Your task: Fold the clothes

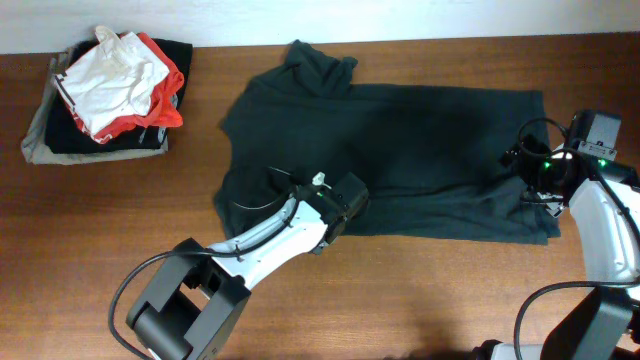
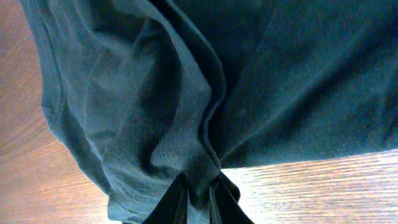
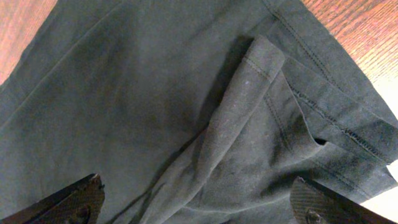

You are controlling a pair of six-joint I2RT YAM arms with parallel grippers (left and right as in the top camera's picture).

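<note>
Left gripper: clamped narrowly on a fold at near edge of T-shirt; right gripper: jaws wide apart above its hem. Lies spread on surface, mostly flat (upper sleeve rumpled). Hardly started; every fold left.

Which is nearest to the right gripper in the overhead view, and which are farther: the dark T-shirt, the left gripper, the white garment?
1. dark T-shirt, directly under the right gripper
2. left gripper, at table centre
3. white garment, far left
</note>
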